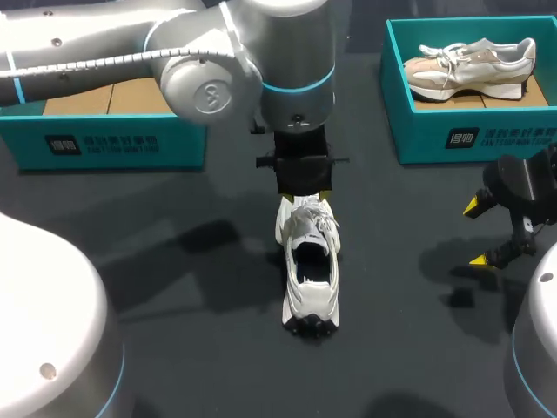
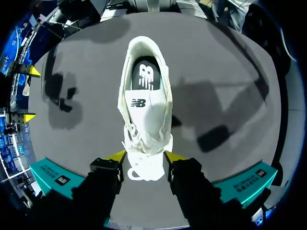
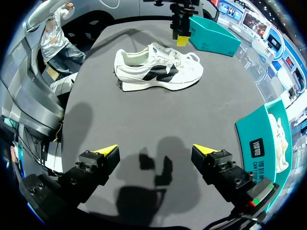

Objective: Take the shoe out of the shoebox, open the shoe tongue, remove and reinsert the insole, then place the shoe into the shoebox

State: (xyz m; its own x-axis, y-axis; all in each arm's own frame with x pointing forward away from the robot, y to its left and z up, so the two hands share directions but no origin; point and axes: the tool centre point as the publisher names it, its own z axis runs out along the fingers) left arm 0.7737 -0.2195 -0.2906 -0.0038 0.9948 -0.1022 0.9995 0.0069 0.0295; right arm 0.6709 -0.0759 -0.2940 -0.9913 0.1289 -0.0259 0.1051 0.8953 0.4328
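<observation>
A white shoe (image 1: 309, 261) lies upright in the middle of the dark table, toe towards the far side and heel towards me. In the left wrist view the shoe (image 2: 144, 105) shows its open mouth, dark insole and loose laces. My left gripper (image 1: 305, 193) comes down over the toe. Its yellow fingertips (image 2: 118, 155) are at both sides of the toe, but the left gripper (image 2: 145, 156) is not yet shut on the shoe. My right gripper (image 1: 475, 233) hangs open and empty at the right, well clear of the shoe (image 3: 158, 72); in its own view the right gripper (image 3: 156, 151) holds nothing.
A teal shoebox (image 1: 435, 131) at the back right holds a second, beige-and-white shoe (image 1: 470, 65). Another teal box (image 1: 104, 144) stands at the back left, under my left arm. The shoe's far end lies well clear of this box (image 2: 53, 175).
</observation>
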